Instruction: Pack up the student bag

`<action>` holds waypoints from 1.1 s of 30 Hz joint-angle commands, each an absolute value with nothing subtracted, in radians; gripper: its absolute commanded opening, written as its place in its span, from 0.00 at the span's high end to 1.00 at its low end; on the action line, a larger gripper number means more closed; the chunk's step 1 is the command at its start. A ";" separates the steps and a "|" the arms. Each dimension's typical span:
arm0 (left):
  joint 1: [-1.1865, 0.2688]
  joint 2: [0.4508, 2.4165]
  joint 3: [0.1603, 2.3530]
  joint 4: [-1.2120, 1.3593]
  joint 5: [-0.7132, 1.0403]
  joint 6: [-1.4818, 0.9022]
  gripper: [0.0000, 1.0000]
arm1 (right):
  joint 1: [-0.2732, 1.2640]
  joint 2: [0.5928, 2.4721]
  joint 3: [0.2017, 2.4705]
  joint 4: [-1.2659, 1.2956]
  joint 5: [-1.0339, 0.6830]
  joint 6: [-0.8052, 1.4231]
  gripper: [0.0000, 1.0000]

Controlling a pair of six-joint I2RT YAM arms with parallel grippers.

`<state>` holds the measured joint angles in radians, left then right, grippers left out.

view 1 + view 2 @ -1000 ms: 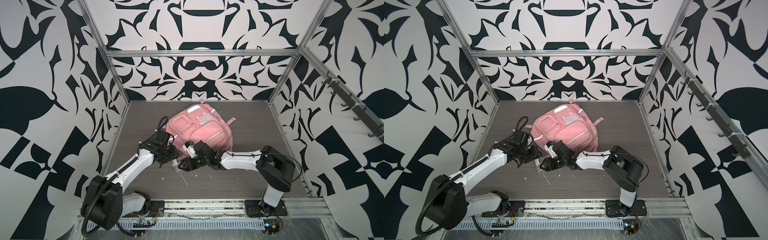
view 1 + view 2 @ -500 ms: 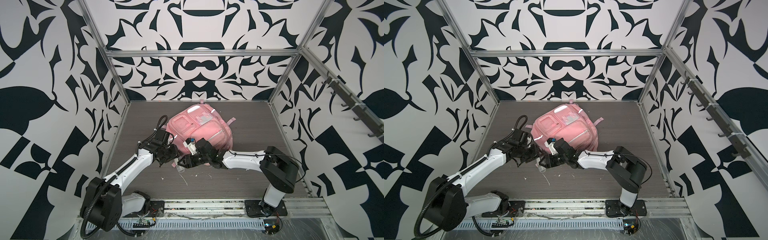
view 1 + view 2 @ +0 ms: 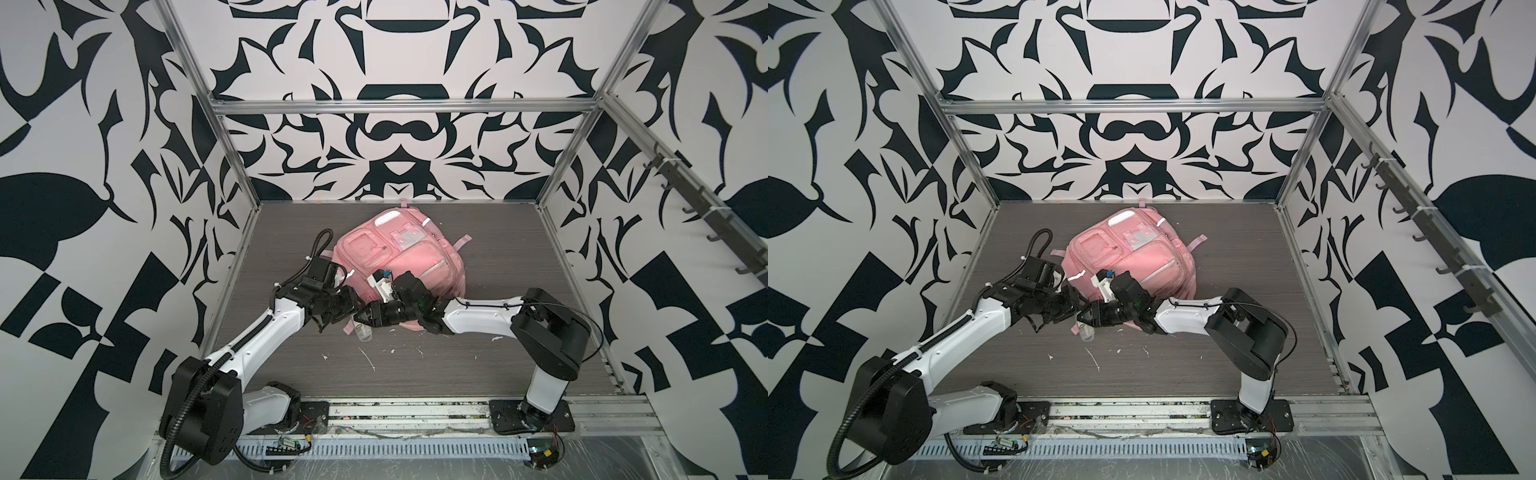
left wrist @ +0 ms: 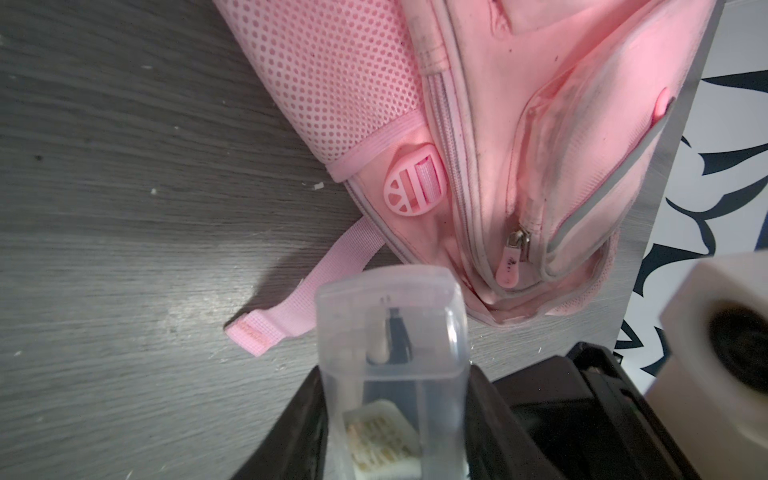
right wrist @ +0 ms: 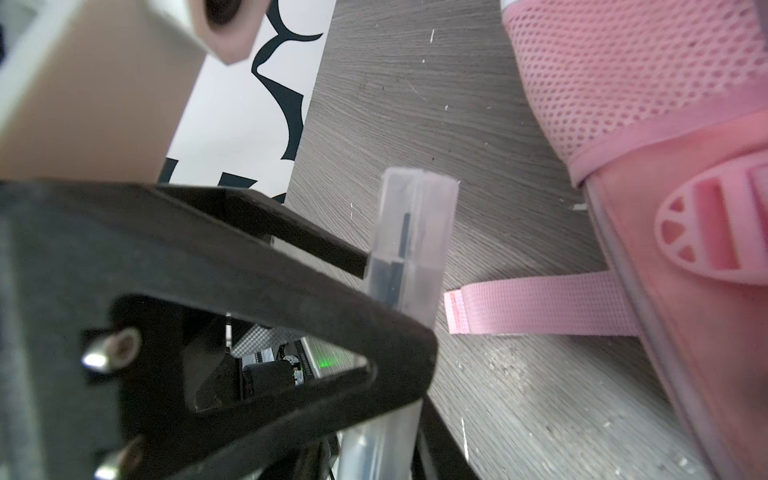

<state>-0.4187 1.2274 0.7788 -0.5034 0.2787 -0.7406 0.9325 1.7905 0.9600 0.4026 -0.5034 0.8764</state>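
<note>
Flat on the grey table (image 3: 519,257), front pockets and clear patch uppermost: the student bag (image 3: 399,257) (image 3: 1133,257), pink, around the middle of the tabletop and somewhat toward the back wall

At the bag's near-left corner: a mesh side panel (image 4: 340,75), a round pink buckle (image 4: 415,180), a zip pull (image 4: 511,266), and a loose strap end (image 4: 291,303) lying flat on the wood just beside the bag

Just off that same corner: a clear plastic case (image 4: 390,332) with small dark and pale pieces inside

Clamped round that case, on the bag's left: the left gripper (image 3: 351,307), black fingers (image 4: 486,415) partway apart and pressed to either side of the case

Reaching in along the bag's near edge: the right gripper (image 3: 370,318), tips meeting the left one's at the same case (image 5: 411,249); cannot tell whether closed on it or only around it

Strewn over the table in front of the bag: pale scraps (image 3: 368,359)
</note>
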 commanded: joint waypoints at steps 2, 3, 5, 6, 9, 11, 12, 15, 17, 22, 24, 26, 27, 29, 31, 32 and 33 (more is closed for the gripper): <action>-0.417 1.215 0.769 -0.498 0.305 -0.750 0.52 | 0.929 1.784 0.965 0.485 -0.520 0.890 0.73; -0.416 1.216 0.770 -0.498 0.305 -0.750 0.51 | 0.928 1.786 0.965 0.487 -0.519 0.891 0.75; -0.417 1.218 0.769 -0.498 0.306 -0.750 0.50 | 0.928 1.786 0.963 0.487 -0.522 0.893 0.79; -0.417 1.218 0.770 -0.498 0.305 -0.750 0.49 | 0.927 1.786 0.961 0.489 -0.520 0.893 0.80; -0.416 1.218 0.771 -0.501 0.298 -0.746 0.41 | 0.925 1.782 0.952 0.495 -0.520 0.897 0.82; -0.417 1.214 0.782 -0.513 0.281 -0.728 0.29 | 0.921 1.778 0.940 0.504 -0.520 0.904 0.82; -0.416 1.212 0.792 -0.528 0.265 -0.714 0.26 | 0.918 1.775 0.935 0.510 -0.520 0.909 0.83; -0.412 1.210 0.841 -0.583 0.216 -0.666 0.20 | 0.910 1.763 0.918 0.518 -0.520 0.914 0.84; -0.407 1.207 0.875 -0.605 0.194 -0.638 0.19 | 0.901 1.750 0.905 0.516 -0.519 0.913 0.84; -0.407 1.219 0.933 -0.627 0.163 -0.600 0.19 | 0.862 1.695 0.864 0.496 -0.511 0.902 0.85; -0.408 1.229 0.947 -0.620 0.163 -0.597 0.19 | 0.838 1.661 0.841 0.486 -0.509 0.898 0.85; -0.407 1.242 0.955 -0.602 0.164 -0.586 0.19 | 0.806 1.618 0.819 0.461 -0.509 0.887 0.85; -0.409 1.252 0.961 -0.596 0.162 -0.583 0.20 | 0.789 1.593 0.811 0.442 -0.508 0.877 0.85; -0.415 1.267 0.973 -0.588 0.161 -0.580 0.20 | 0.750 1.542 0.792 0.405 -0.506 0.860 0.85; -0.434 1.308 0.991 -0.585 0.142 -0.571 0.21 | 0.703 1.486 0.768 0.360 -0.500 0.847 0.85; -0.452 1.320 1.003 -0.587 0.122 -0.561 0.22 | 0.675 1.454 0.754 0.343 -0.495 0.845 0.85; -0.475 1.330 1.016 -0.587 0.097 -0.552 0.22 | 0.646 1.422 0.739 0.328 -0.492 0.847 0.86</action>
<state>-0.4351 1.2976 0.9779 -0.5728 0.1490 -0.5896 0.7013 1.5085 0.7685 0.3748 -0.5022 0.8795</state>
